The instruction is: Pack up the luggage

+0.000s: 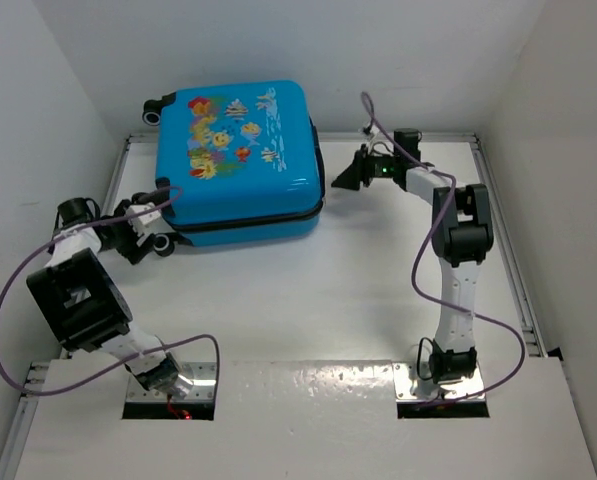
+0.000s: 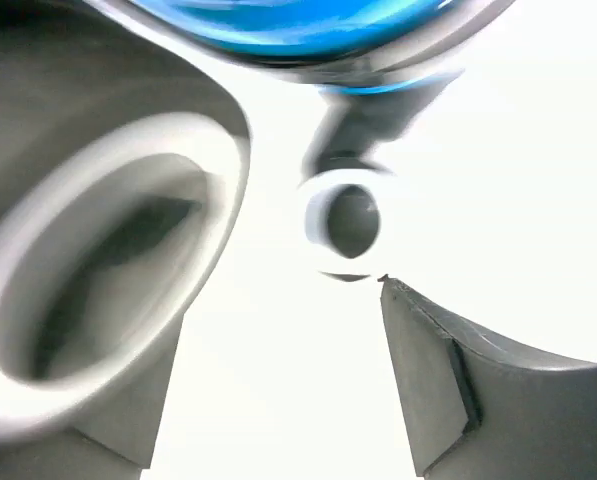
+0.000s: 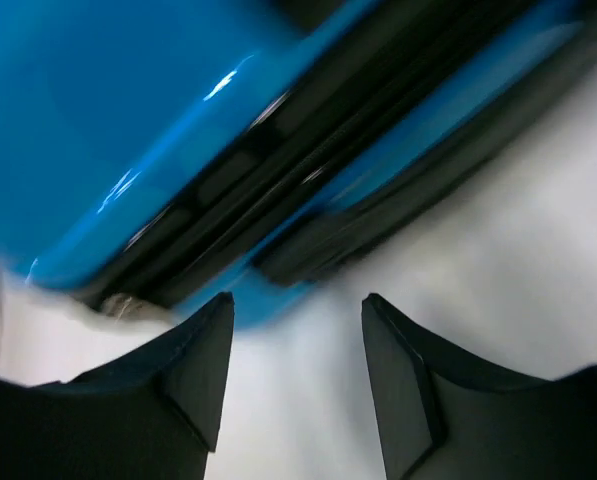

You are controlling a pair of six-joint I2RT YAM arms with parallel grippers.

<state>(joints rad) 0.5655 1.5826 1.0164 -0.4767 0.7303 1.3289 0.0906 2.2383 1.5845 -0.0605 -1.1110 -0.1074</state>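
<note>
The luggage [image 1: 238,150], a bright-blue hard-shell suitcase with fish prints, lies flat and closed at the back left of the table. My left gripper [image 1: 143,237] is at its front-left corner beside a black wheel [image 1: 164,243]. In the left wrist view the left gripper [image 2: 278,330] is open, with only white table between its fingers. One wheel [image 2: 98,270] looms blurred by the left finger and another wheel [image 2: 344,222] sits ahead under the blue shell [image 2: 298,25]. My right gripper [image 1: 340,180] [image 3: 296,310] is open just off the suitcase's right side, facing its black zipper band [image 3: 278,170].
White walls close in the table on the left, back and right. Metal rails [image 1: 508,250] run along the table's side edges. Purple cables [image 1: 8,310] loop from both arms. The raised white front panel [image 1: 308,420] holds the two arm bases.
</note>
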